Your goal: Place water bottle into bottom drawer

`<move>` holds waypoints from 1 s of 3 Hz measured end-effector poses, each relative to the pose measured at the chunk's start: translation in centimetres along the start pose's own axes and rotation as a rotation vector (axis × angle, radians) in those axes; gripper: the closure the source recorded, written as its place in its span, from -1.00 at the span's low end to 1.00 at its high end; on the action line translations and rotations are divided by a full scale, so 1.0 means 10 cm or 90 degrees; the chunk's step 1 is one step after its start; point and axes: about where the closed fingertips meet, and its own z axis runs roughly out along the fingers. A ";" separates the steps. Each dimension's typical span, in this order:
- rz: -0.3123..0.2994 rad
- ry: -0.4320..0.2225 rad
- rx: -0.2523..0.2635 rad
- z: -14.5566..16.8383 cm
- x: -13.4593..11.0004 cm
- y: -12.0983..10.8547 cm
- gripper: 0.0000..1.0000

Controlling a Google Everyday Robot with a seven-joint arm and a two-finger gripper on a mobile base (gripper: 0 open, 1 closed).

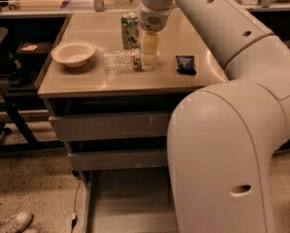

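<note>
The water bottle [119, 60] lies on its side on the tan tabletop, with its red-and-blue label band at its right end. My gripper [149, 64] points straight down just right of that end, at the label band, low over the tabletop; whether it touches the bottle I cannot tell. The bottom drawer [127, 205] is pulled out below the two closed grey drawers, and its grey floor shows. My large white arm covers the drawer's right part.
A green soda can [130, 30] stands just behind the bottle and gripper. A white bowl [72, 54] sits left of the bottle. A small black packet [185, 64] lies to the right. A cable [76, 198] and a shoe [11, 222] lie on the floor left of the drawer.
</note>
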 end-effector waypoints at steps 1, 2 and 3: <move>0.005 -0.002 -0.022 0.19 -0.02 -0.02 -1.00; 0.018 -0.013 -0.044 0.33 -0.03 0.01 -1.00; 0.025 -0.019 -0.063 0.42 -0.03 0.08 -1.00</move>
